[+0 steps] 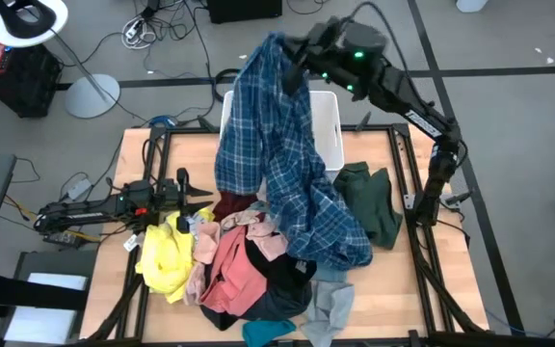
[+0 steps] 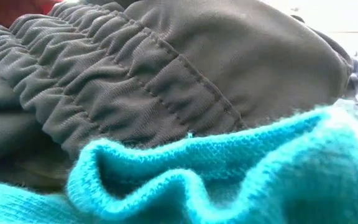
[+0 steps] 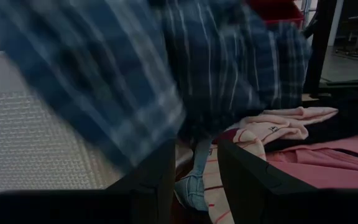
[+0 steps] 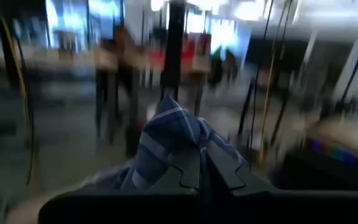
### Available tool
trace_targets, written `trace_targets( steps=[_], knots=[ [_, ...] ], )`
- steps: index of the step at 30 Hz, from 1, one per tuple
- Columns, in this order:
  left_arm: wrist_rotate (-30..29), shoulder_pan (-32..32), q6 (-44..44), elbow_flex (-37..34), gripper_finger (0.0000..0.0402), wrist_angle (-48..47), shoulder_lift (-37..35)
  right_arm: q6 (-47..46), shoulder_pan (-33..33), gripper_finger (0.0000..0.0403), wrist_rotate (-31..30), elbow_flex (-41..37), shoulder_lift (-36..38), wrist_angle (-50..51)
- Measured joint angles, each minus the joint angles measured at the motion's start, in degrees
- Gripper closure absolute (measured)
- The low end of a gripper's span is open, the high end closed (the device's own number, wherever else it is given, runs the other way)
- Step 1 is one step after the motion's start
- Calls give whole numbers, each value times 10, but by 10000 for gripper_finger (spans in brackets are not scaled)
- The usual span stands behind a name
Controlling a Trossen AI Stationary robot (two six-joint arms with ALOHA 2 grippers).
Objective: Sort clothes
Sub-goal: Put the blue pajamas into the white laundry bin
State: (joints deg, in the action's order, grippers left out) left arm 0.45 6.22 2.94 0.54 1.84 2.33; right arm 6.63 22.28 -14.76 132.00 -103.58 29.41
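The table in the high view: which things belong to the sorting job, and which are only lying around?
Job: blue plaid shirt, pinched by the shut right gripper; yellow garment; pink garment; dark green garment; teal garment; open left gripper; white bin.

Lying around: floor lamp; cables.

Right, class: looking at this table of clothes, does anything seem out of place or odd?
Yes. The long blue plaid fabric shirt hangs from the shut right gripper and drapes over the white rectangular plastic bin, its lower end on the pile. A teal knitted garment overhangs the table's near edge.
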Motion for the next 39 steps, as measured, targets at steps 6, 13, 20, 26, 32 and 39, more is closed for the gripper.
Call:
trace_targets(
  steps=[6,13,20,26,32,39],
  knots=[
    [0,0,0,0,275,0,0,-43,6,403,3,0,-41,197],
    [0,0,0,0,275,0,0,-82,5,401,98,0,-114,342],
    [0,0,0,0,275,0,0,-124,11,389,151,0,-205,351],
    [0,0,0,0,275,0,0,-187,33,366,230,-1,-270,323],
    [0,0,0,0,275,0,0,-198,49,307,232,-1,-303,322],
    [0,0,0,0,275,0,0,-190,54,231,239,-1,-293,324]
  ],
)
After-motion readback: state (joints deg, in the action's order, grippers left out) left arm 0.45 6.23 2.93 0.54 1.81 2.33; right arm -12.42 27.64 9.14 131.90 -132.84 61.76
